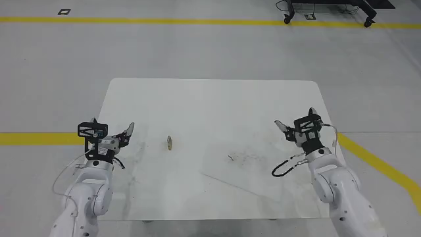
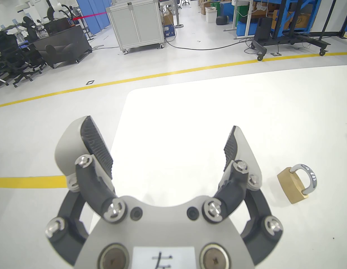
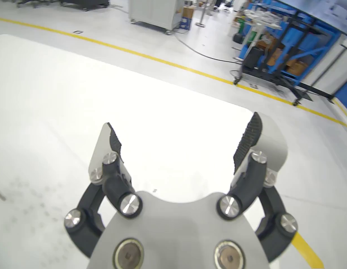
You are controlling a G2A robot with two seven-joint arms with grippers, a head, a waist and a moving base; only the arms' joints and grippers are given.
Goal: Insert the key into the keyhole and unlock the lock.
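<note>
The left gripper [image 2: 162, 138] and right gripper [image 3: 182, 130] both hang released, holding nothing. The lock [image 2: 295, 184] lies between them, near the left one — small, rigid, probably dense and slick, so I'd pinch the brass body across its flat faces, keyhole end left clear.

White tbl [image 1: 217, 105], yellow flr line [image 1: 197, 21]

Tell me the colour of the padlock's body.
The padlock body is brass gold; best seen in the left wrist view.

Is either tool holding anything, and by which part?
Nothing is held: left tool and right tool are open and empty; the lock lies on the table.
</note>
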